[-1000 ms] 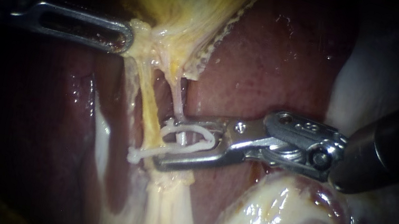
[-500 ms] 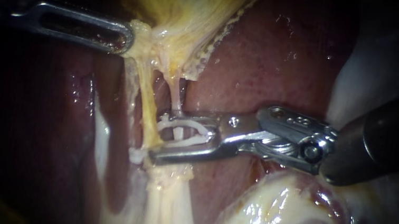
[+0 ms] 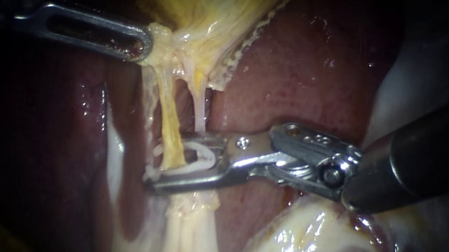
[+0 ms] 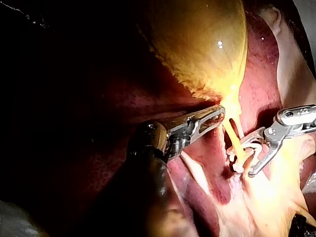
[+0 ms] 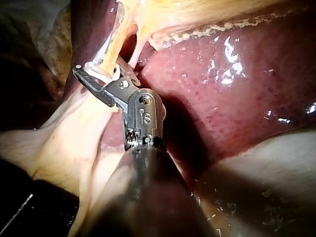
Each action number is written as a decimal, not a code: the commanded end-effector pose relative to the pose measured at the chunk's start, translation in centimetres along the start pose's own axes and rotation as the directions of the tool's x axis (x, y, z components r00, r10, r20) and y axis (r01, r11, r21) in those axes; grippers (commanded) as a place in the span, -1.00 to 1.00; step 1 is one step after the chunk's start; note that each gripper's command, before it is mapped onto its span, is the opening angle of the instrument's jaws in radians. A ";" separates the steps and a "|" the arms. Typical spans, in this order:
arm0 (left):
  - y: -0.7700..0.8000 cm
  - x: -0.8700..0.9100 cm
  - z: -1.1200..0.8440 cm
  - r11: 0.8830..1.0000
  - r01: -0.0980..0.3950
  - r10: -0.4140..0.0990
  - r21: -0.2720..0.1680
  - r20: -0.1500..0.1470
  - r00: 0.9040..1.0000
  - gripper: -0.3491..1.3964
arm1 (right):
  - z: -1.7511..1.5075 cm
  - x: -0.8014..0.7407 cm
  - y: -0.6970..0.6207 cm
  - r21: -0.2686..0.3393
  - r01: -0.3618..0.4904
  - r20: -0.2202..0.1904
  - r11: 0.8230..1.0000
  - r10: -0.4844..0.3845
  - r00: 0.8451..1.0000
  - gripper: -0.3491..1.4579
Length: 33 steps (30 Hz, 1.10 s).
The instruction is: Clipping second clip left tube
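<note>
The gallbladder (image 3: 208,3) hangs yellow at the top, and two tubes run down from it. My left instrument (image 3: 141,50) is shut on the tissue at the gallbladder's neck and holds it to the left. My right instrument (image 3: 171,159) carries a white clip (image 3: 198,157) between its jaws. The jaws and the clip straddle the yellow left tube (image 3: 171,126). The thin pale right tube (image 3: 200,113) runs down behind the upper jaw. A small white bit (image 3: 151,173) lies by the lower jaw's tip. From the right wrist, the clip (image 5: 98,73) wraps the tube.
Dark red liver (image 3: 306,67) lies behind and to the right of the tubes. Pale glistening tissue (image 3: 302,241) bulges under my right instrument's shaft. White fatty strands (image 3: 190,229) run down from where the tubes meet. In the left wrist view my right instrument (image 4: 247,158) lies just beyond my left one (image 4: 217,114).
My right instrument has slid left with its clip, from around the pale right tube to across the yellow left tube. My left instrument has held still.
</note>
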 end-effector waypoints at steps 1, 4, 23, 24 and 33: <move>0.00 0.00 0.00 1.000 0.000 0.000 0.000 0.000 1.000 -1.00 | 0.01 0.02 -0.04 0.004 0.001 -0.005 1.000 -0.001 1.000 -0.06; 0.00 0.00 0.00 1.000 0.000 0.000 0.001 0.000 1.000 -1.00 | 0.05 0.06 -0.12 0.010 0.000 -0.010 1.000 0.000 1.000 -0.07; 0.00 0.00 0.01 1.000 0.000 0.000 0.000 0.000 1.000 -1.00 | 0.04 0.20 -0.25 0.023 -0.036 -0.024 0.999 0.037 0.999 -0.19; 0.00 0.00 0.01 1.000 0.000 0.000 0.000 0.000 1.000 -1.00 | 0.03 0.23 -0.27 0.026 -0.037 -0.026 0.999 0.038 0.999 -0.20; 0.00 0.00 0.00 1.000 0.000 0.000 0.000 0.000 1.000 -1.00 | 0.05 0.26 -0.36 0.038 -0.043 -0.038 0.998 0.044 0.998 -0.25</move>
